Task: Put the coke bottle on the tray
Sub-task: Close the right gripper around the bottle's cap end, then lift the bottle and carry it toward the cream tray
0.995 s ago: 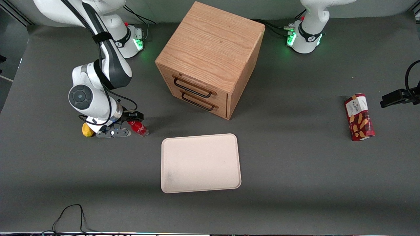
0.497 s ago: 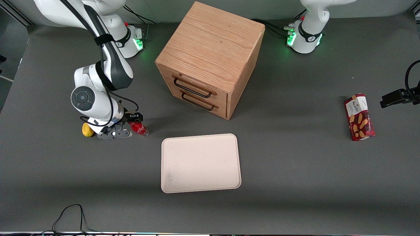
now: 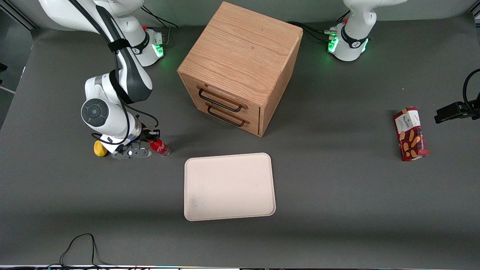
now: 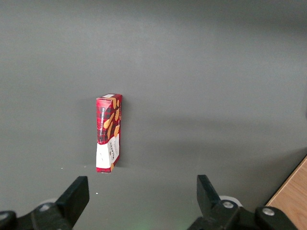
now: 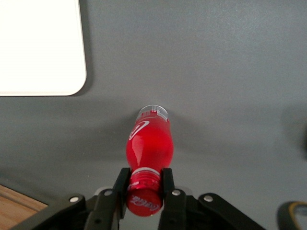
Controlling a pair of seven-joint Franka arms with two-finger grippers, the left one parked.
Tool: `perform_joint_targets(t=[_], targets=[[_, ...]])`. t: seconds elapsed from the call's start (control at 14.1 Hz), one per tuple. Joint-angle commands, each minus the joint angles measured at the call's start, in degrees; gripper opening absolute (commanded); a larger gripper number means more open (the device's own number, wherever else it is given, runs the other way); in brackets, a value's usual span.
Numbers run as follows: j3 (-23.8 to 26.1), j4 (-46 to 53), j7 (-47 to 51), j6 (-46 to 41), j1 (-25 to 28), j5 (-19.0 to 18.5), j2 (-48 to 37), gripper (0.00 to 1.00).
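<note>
The jaws of the gripper (image 5: 145,184) are clamped on the neck of the coke bottle (image 5: 148,146), just under its red cap with white script. The bottle, glossy red plastic with a white swoosh and clear base, stands on the matte grey counter (image 3: 337,195). Open counter separates it from the smooth cream tray (image 3: 228,185), whose rounded corner lies nearest the jaws
</note>
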Motion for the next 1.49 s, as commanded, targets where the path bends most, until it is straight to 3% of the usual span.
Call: perform_joint_targets(t=[0.0, 0.14, 0.78, 1.14, 1.42], targets=[[-0.27, 0.04, -0.05, -0.37, 0.55, -0.67, -0.86, 0.0], [-0.27, 1.96, 0.13, -4.74, 0.46, -0.67, -2.09, 0.0], [-2.81, 25.68, -0.66, -39.81, -0.15, -0.06, -5.61, 0.0], [-2.9, 32.8, -0.05, -42.04, -0.59, 0.12, -2.9, 0.0], [-2.64, 46.76, 3.89, -44.75, -0.68, 1.95, 9.3, 0.0]])
